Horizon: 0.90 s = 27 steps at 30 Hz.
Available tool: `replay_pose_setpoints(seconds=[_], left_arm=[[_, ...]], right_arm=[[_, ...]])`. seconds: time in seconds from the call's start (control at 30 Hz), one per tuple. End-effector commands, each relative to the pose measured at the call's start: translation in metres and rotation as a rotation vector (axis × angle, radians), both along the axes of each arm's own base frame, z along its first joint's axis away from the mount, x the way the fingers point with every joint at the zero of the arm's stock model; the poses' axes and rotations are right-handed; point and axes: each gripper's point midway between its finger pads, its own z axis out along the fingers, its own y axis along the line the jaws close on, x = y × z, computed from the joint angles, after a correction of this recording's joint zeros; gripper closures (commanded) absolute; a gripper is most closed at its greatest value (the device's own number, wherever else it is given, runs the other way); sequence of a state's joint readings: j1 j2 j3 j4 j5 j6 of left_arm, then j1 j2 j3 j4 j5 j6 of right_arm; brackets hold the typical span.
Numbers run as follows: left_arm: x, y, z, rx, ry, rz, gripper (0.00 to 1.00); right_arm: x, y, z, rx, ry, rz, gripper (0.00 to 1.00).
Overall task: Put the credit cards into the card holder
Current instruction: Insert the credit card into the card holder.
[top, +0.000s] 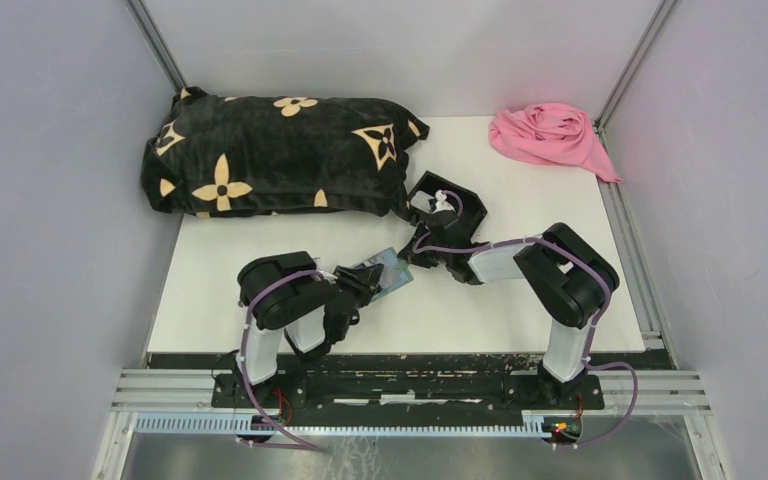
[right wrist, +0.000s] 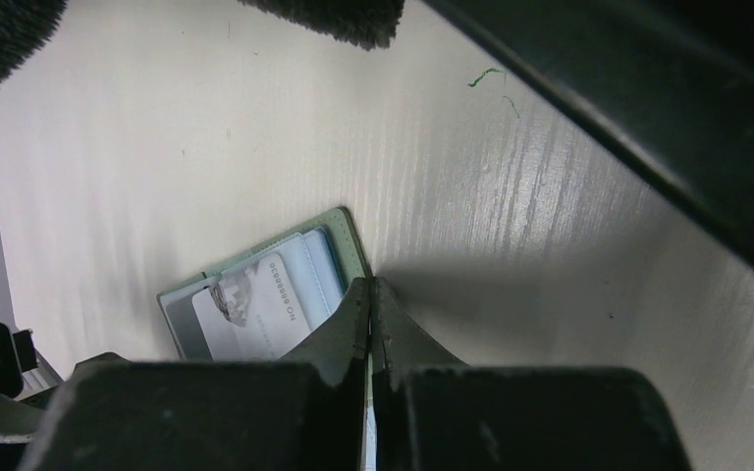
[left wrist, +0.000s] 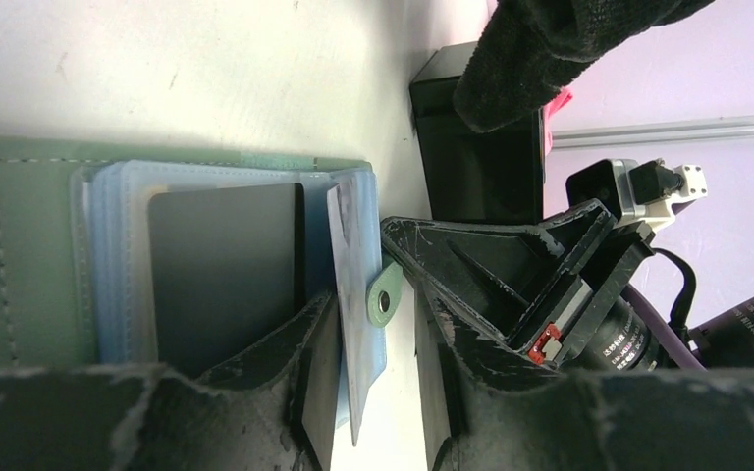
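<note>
Top view: the card holder (top: 392, 268) lies open on the table (top: 520, 320), between the left gripper (top: 363, 287) and the right gripper (top: 423, 250). The step in hand is judged to be card insertion. Left wrist view: the left jaws stand partly apart. A pale card (left wrist: 342, 255) stands edge-on between them with a gap beside it, so it is not clamped. A grey card (left wrist: 226, 275) sits in the blue sleeves (left wrist: 108, 265). The next move calls for seating the pale card squarely in a slot. No print is legible in this view. Right wrist view: the right jaws are closed, apparently pinching the holder's green edge. A white card (right wrist: 265, 314) bears a line beginning "NO"; its digits are too small to read.
</note>
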<state>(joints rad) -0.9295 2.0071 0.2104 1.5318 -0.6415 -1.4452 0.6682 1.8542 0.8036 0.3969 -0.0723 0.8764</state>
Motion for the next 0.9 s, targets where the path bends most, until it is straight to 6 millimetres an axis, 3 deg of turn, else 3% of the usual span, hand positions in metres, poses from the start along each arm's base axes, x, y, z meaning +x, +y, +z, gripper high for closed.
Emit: replay_pose_setpoints(seconds=[0.0,0.2,0.4,0.53,0.87], left_arm=[[-0.011,0.01,-0.035,0.212,0.092,-0.042,0.58],[-0.019,0.016,-0.049,0.344,0.171,-0.079,0.49],[-0.025,0.011,-0.063,0.492,0.251,-0.157,0.32],[-0.027,0.012,-0.067,0.548,0.285,-0.174,0.29],[-0.036,0.029,-0.074,0.66,0.355,-0.171,0.23]], right_arm=[[-0.075,-0.042,-0.075,-0.266,0.272,0.073,0.99],[-0.073,-0.044,-0.067,-0.286,0.253,0.077,0.95],[-0.069,-0.047,-0.061,-0.318,0.231,0.081,0.86],[-0.068,-0.049,-0.057,-0.335,0.22,0.086,0.81],[-0.063,-0.049,-0.049,-0.346,0.202,0.089,0.8]])
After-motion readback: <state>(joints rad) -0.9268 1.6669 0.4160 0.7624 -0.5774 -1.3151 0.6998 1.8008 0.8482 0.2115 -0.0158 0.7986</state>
